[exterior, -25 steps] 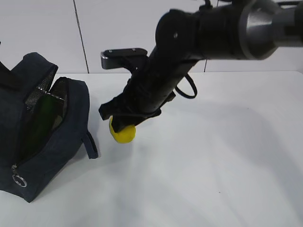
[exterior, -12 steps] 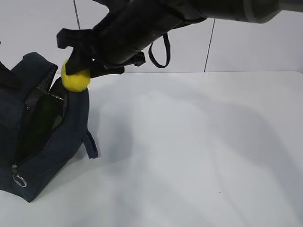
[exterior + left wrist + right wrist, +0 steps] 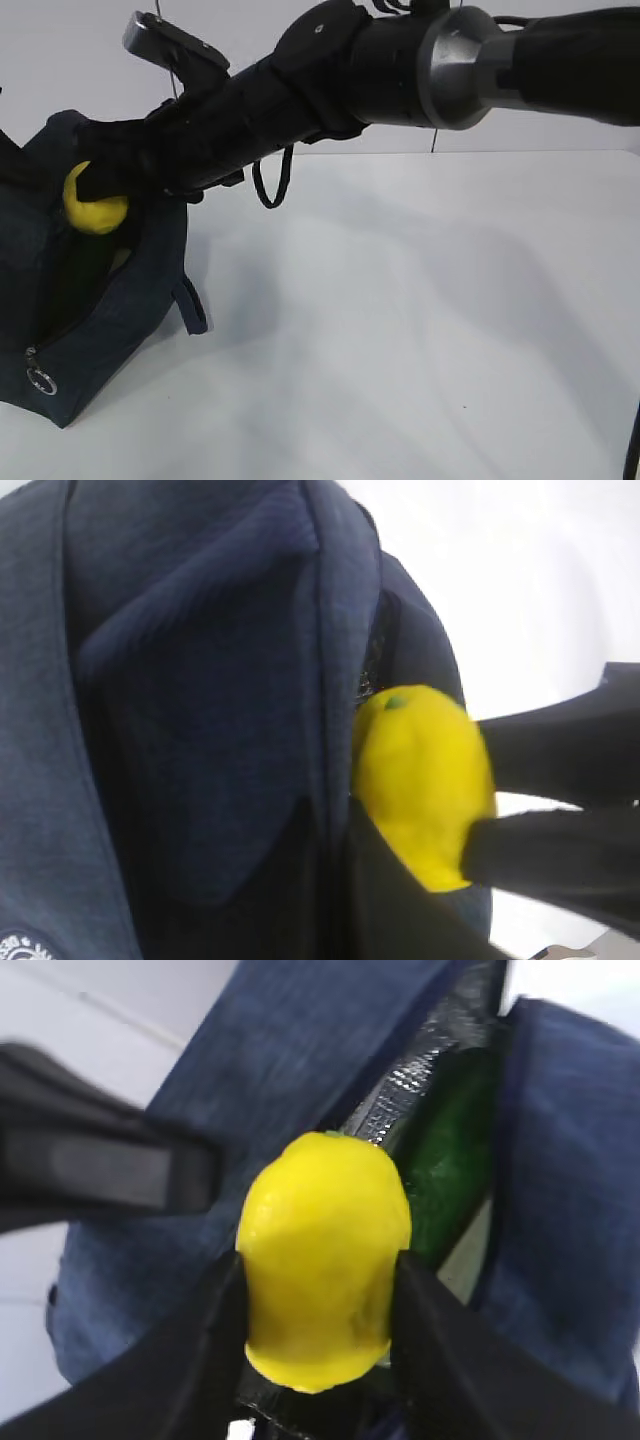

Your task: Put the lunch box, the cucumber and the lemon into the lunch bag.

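I have carried the lemon [image 3: 94,203], gripped in my right fingers [image 3: 430,1350], off the desk [image 3: 420,320] to the lunch bag [image 3: 120,310] mouth, ready for release; left fingers unseen.

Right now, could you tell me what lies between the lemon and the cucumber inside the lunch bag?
Nothing: in the right wrist view, the lemon, clamped in the right gripper, hangs over the lunch bag's open mouth, with the cucumber beyond.

lemon [image 3: 94,204]: bright yellow oval, held over bag's open mouth, far left | cucumber [image 3: 450,1150]: dark green, lying inside bag, partly hidden | lunch bag [image 3: 120,300]: dark navy fabric, unzipped, far left on table | lunch box: not discernible
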